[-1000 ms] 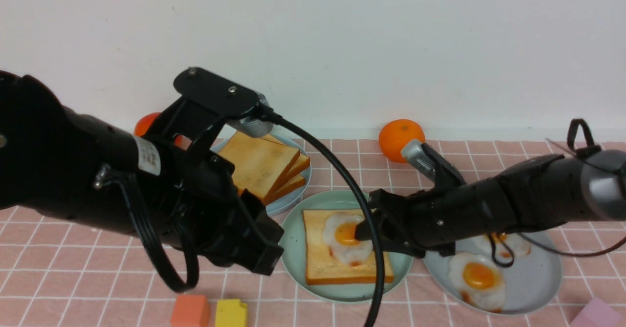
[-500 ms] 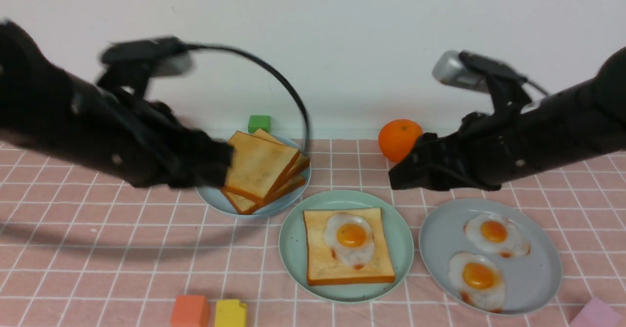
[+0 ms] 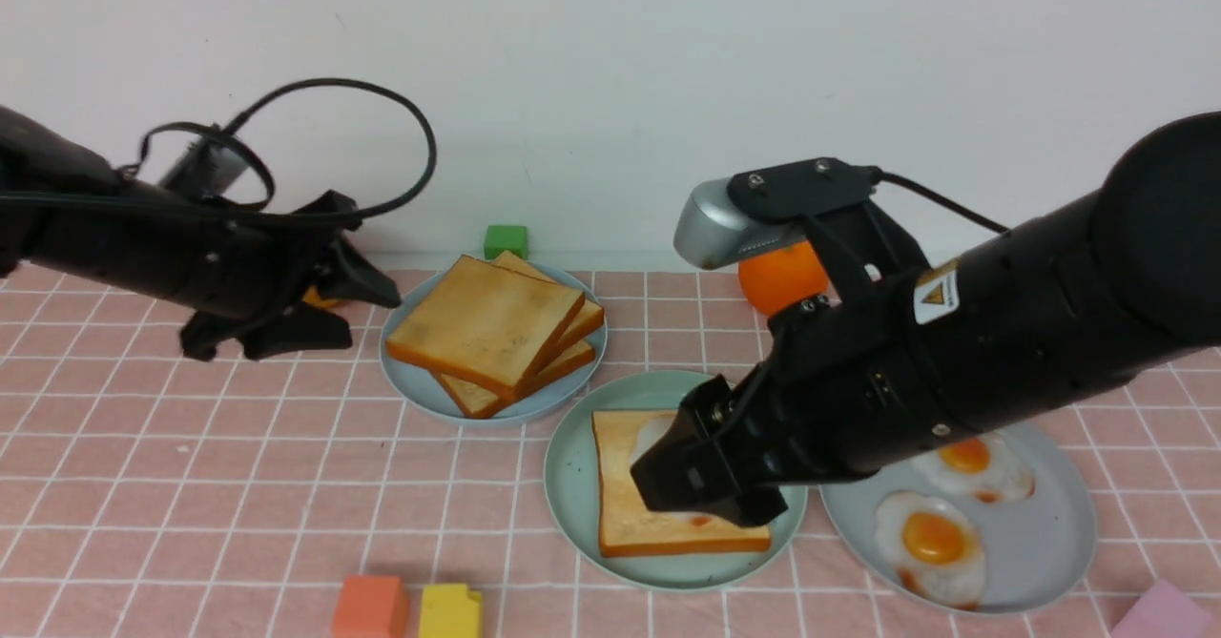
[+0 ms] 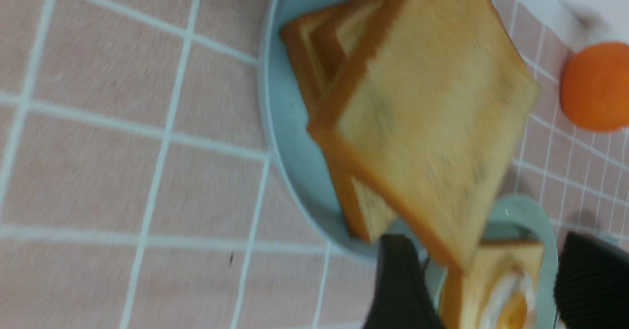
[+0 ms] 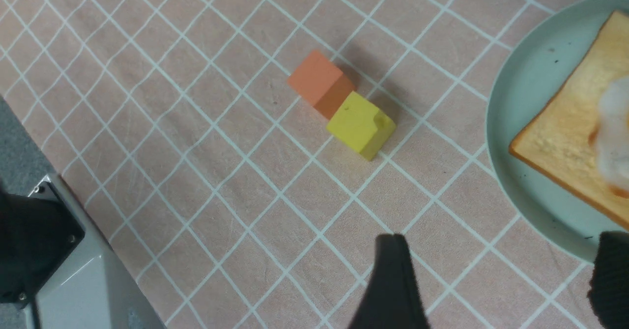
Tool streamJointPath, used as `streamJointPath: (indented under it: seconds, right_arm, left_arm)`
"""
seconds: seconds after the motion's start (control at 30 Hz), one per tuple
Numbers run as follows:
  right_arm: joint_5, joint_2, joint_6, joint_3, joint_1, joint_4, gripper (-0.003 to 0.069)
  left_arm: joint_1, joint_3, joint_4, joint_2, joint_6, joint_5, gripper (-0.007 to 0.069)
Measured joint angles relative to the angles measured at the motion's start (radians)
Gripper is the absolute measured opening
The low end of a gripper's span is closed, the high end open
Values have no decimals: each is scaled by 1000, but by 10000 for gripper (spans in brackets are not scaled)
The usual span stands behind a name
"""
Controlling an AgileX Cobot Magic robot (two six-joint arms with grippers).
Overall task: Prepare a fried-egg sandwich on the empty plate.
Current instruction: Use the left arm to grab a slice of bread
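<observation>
On the pink-checked table (image 3: 191,485), the right tool (image 3: 701,500) hangs high in front of the mint-green plate (image 3: 572,485) at the front centre and hides most of the egg in the front view. On that plate lies the sandwich (image 3: 615,509), so far one toast slice with a fried egg on it and no upper slice. The left tool (image 3: 372,321) sits well to the left, apart from the toast stack (image 3: 486,328) on the pale-blue plate (image 3: 401,371).

Half a second ago the right tool was raised beside the orange (image 3: 773,280), behind the plate; it has since come forward, still raised. The left tool was then at the stack's edge and has drawn back leftward.

Both tools are spread wide and hold nothing. In the right wrist view only cloth and plate rim show between the fingers (image 5: 393,284). The right tool does not touch the egg.
</observation>
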Motion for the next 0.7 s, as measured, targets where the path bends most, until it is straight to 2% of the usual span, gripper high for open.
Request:
streamJointPath:
  seconds: [0.23, 0.57, 0.7]
  right_arm:
    - [0, 0, 0, 0, 0, 1, 531]
    - [-1, 0, 0, 0, 0, 9, 531]
    - [-1, 0, 0, 0, 0, 9, 531]
  left_arm:
    - [-1, -79, -21, 137, 1, -11, 489]
    - [-1, -89, -46, 184, 6, -72, 489]
    - [-1, -89, -91, 207, 57, -87, 459]
